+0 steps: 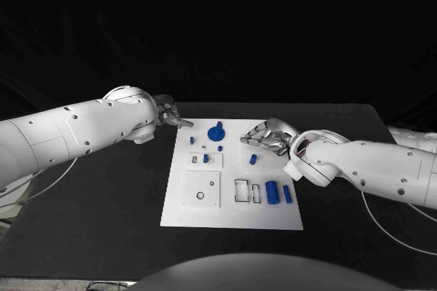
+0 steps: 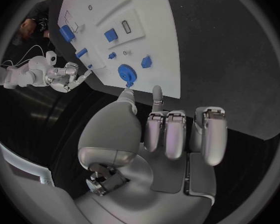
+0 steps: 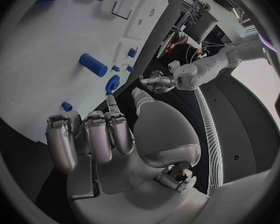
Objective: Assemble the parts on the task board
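Behind left hand (image 1: 170, 117), board corner (image 1: 181, 123) hidden

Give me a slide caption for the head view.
Both hands, left and right, hover at the task board's far end, flanking the blue gear.

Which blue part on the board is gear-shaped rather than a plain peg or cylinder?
The blue gear at the task board's far edge, between both hands; the others are plain.

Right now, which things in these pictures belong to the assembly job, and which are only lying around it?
Belong to the job:
- task board
- blue gear
- two blue cylinders
- small blue pieces
- left hand, right hand, both near the board's far end

Only around it:
- black table
- white cable
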Robot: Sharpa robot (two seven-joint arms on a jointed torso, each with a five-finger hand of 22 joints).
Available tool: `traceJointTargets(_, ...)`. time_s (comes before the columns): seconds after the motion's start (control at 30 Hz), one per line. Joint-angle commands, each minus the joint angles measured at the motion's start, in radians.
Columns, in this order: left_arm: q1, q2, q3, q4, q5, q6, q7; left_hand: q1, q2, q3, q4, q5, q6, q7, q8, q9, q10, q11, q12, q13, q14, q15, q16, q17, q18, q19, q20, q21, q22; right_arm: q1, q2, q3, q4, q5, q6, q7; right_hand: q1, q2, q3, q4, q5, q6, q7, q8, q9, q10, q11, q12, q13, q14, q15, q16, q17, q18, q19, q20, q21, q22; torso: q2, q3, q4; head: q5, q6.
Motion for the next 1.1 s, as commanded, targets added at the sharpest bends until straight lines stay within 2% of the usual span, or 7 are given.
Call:
traceJointTargets(0.03, -0.004, 0.011, 0.000, -0.024, 0.012, 0.104, -0.029, 0.040, 0.017, 0.004, 0.002, -0.044, 0.018, 0.000, -0.014, -0.017, 0.104, -0.004, 0.006, 0.263, 0.106, -0.004, 0.003, 0.263, -0.008, 0.103, 0.002, 0.002, 0.263, -0.001, 0.001, 0.000, 0.001, -0.009, 0.016, -0.002, -0.008, 0.002, 0.003, 0.003, 0.006, 0.004, 0.017, 0.006, 0.001, 0.107, 0.006, 0.004, 0.263, 0.104, 0.005, 0.004, 0.264, -0.014, 0.106, 0.007, 0.004, 0.263, 0.000, -0.0002, 0.0000, -0.001, 0.001)
traceJointTargets(0.17, -0.008, 0.022, 0.000, -0.051, 0.048, 0.134, -0.020, 0.075, 0.042, -0.004, 0.001, -0.116, 0.040, -0.004, -0.022, -0.030, 0.104, -0.007, 0.006, 0.263, 0.106, -0.006, 0.003, 0.263, -0.008, 0.103, 0.001, 0.002, 0.263, -0.001, 0.001, 0.000, 0.002, -0.009, 0.019, -0.004, -0.008, 0.002, 0.003, 0.003, 0.006, 0.004, 0.017, 0.006, 0.001, 0.107, 0.006, 0.004, 0.263, 0.104, 0.005, 0.004, 0.264, -0.014, 0.106, 0.007, 0.004, 0.263, 0.000, -0.0009, 0.0011, -0.003, -0.001)
traceJointTargets(0.23, -0.009, 0.028, 0.000, -0.065, 0.070, 0.151, -0.013, 0.096, 0.047, -0.009, 0.000, -0.128, 0.048, -0.006, -0.018, -0.027, 0.104, -0.009, 0.006, 0.263, 0.106, -0.008, 0.003, 0.263, -0.008, 0.103, 0.001, 0.002, 0.263, -0.001, 0.000, 0.000, 0.002, -0.009, 0.020, -0.006, -0.008, 0.002, 0.003, 0.003, 0.006, 0.004, 0.017, 0.006, 0.001, 0.107, 0.006, 0.004, 0.263, 0.104, 0.005, 0.004, 0.264, -0.014, 0.106, 0.007, 0.004, 0.263, 0.000, -0.0008, 0.0008, -0.003, 0.000)
traceJointTargets(0.4, -0.012, 0.039, 0.000, -0.089, 0.086, 0.181, -0.004, 0.085, 0.064, -0.035, 0.004, -0.131, 0.090, -0.017, 0.008, -0.009, 0.104, -0.019, 0.006, 0.263, 0.106, -0.015, 0.003, 0.263, -0.008, 0.103, 0.004, 0.002, 0.263, -0.001, 0.000, 0.000, 0.002, -0.009, 0.022, -0.008, -0.008, 0.002, 0.003, 0.003, 0.006, 0.004, 0.017, 0.006, 0.001, 0.107, 0.006, 0.004, 0.263, 0.104, 0.005, 0.004, 0.264, -0.014, 0.106, 0.007, 0.004, 0.263, 0.000, -0.0001, 0.0010, -0.003, -0.003)
traceJointTargets(0.57, -0.014, 0.048, 0.000, -0.101, 0.089, 0.192, -0.001, -0.001, 0.067, -0.105, 0.004, -0.131, 0.106, -0.024, 0.017, 0.003, 0.104, -0.027, 0.006, 0.263, 0.106, -0.022, 0.003, 0.263, -0.008, 0.103, 0.002, 0.002, 0.263, -0.001, 0.000, 0.000, 0.002, -0.007, 0.025, -0.006, -0.029, 0.008, -0.002, 0.020, -0.011, 0.000, 0.018, 0.007, 0.001, 0.107, 0.007, 0.004, 0.263, 0.104, 0.006, 0.004, 0.264, -0.014, 0.106, 0.008, 0.004, 0.263, -0.001, 0.0003, 0.0005, -0.002, -0.004)
traceJointTargets(0.77, -0.017, 0.058, 0.000, -0.109, 0.097, 0.179, 0.010, -0.068, 0.053, -0.173, 0.003, -0.131, 0.117, -0.029, 0.019, 0.012, 0.104, -0.033, 0.006, 0.263, 0.106, -0.025, 0.003, 0.263, -0.008, 0.103, -0.002, 0.002, 0.263, -0.001, 0.000, 0.000, 0.002, -0.008, 0.027, -0.008, -0.029, 0.009, -0.002, 0.020, -0.011, 0.000, 0.019, 0.007, 0.001, 0.107, 0.007, 0.004, 0.263, 0.104, 0.006, 0.004, 0.264, -0.014, 0.106, 0.008, 0.004, 0.263, 0.000, -0.0002, 0.0007, -0.005, -0.003)
traceJointTargets(1.1, -0.025, 0.082, 0.000, -0.126, 0.097, 0.187, 0.004, -0.040, 0.065, -0.179, -0.003, -0.131, 0.113, -0.030, 0.010, 0.012, 0.104, -0.033, 0.006, 0.263, 0.106, -0.026, 0.003, 0.263, -0.008, 0.103, -0.004, 0.002, 0.263, -0.001, 0.000, 0.000, 0.003, -0.009, 0.027, -0.010, -0.028, 0.010, -0.001, 0.019, -0.007, -0.001, 0.019, 0.007, 0.001, 0.107, 0.007, 0.004, 0.263, 0.104, 0.006, 0.004, 0.264, -0.014, 0.106, 0.008, 0.004, 0.263, 0.000, 0.0003, 0.0003, -0.004, -0.004)
